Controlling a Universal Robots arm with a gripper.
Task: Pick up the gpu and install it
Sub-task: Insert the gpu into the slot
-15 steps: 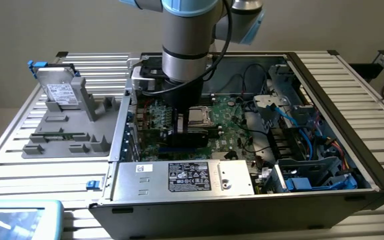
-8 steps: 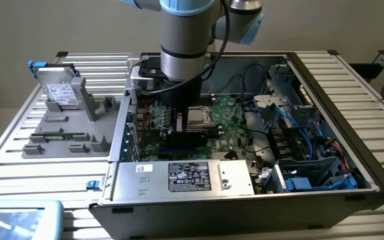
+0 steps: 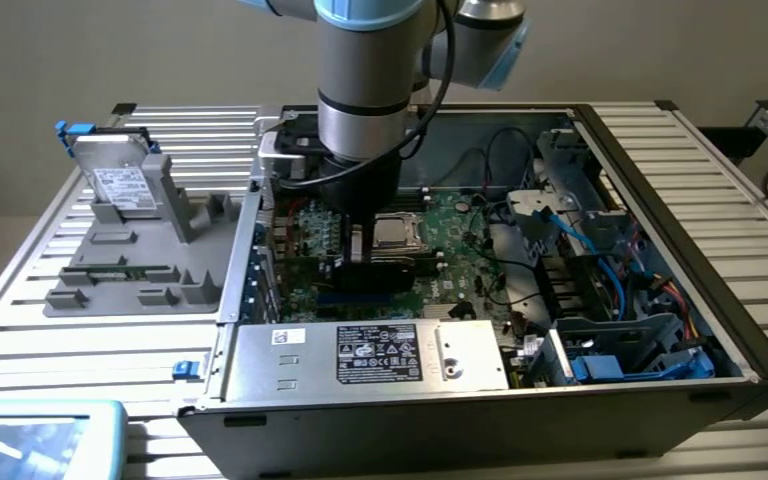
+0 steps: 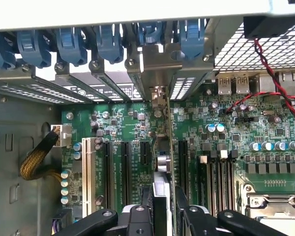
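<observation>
Against green motherboard [image 4: 123, 128], the gpu [image 4: 162, 162] shows thin, edge-on, upright.

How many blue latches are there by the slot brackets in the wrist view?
6 blue latches, in one row along the case edge; others may be hidden.

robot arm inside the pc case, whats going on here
A single robot arm reaches down into an open computer case. Its gripper is closed on the gpu, holding the card on edge over the expansion slots of the motherboard, with the bracket end against the rear slot openings. Whether the card is fully seated cannot be told. A silver drive stands on the grey holder at the exterior view's left.
</observation>
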